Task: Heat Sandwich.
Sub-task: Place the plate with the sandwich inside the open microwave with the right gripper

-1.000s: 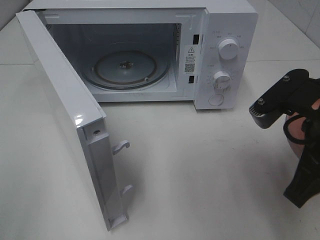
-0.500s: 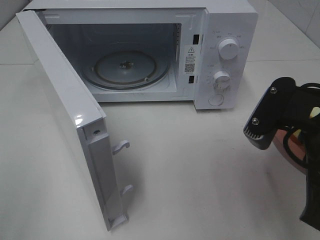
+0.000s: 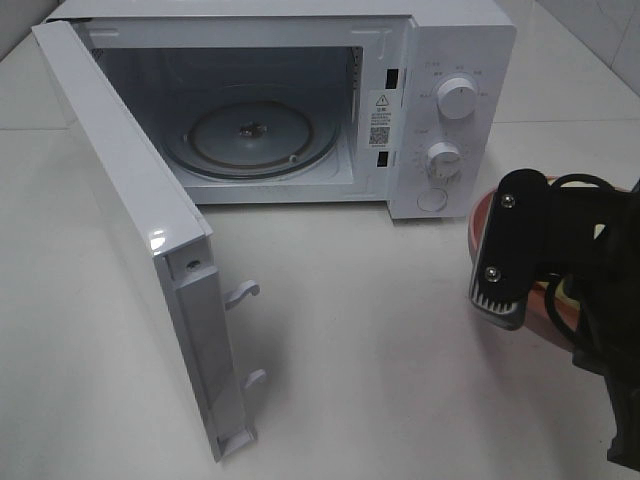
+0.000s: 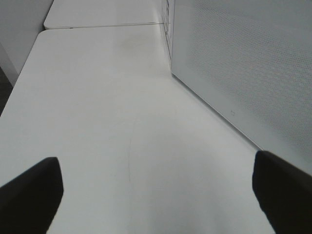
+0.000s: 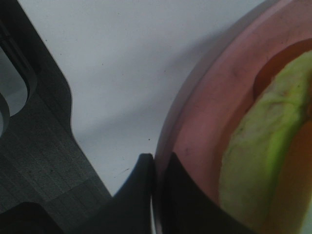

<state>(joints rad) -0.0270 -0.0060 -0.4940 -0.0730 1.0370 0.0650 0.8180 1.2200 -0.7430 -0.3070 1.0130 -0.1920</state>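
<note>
Sandwich (image 5: pixel 258 146) lies on the pink plate (image 5: pixel 195 122); I see my right claw (image 5: pixel 157 165) clamped on its rim, left claw (image 4: pixel 156 190) spread apart.

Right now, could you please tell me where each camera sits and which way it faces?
Exterior high: mounted above, looking down at the open microwave, its door and the table; the right gripper shows, shut on the pink plate.
Left wrist: low over the table, facing along the door; the left gripper shows, fingertips wide apart.
Right wrist: close on the plate's rim and the sandwich; its pinching fingers show.
Shared: exterior high and right wrist both show that plate.
</note>
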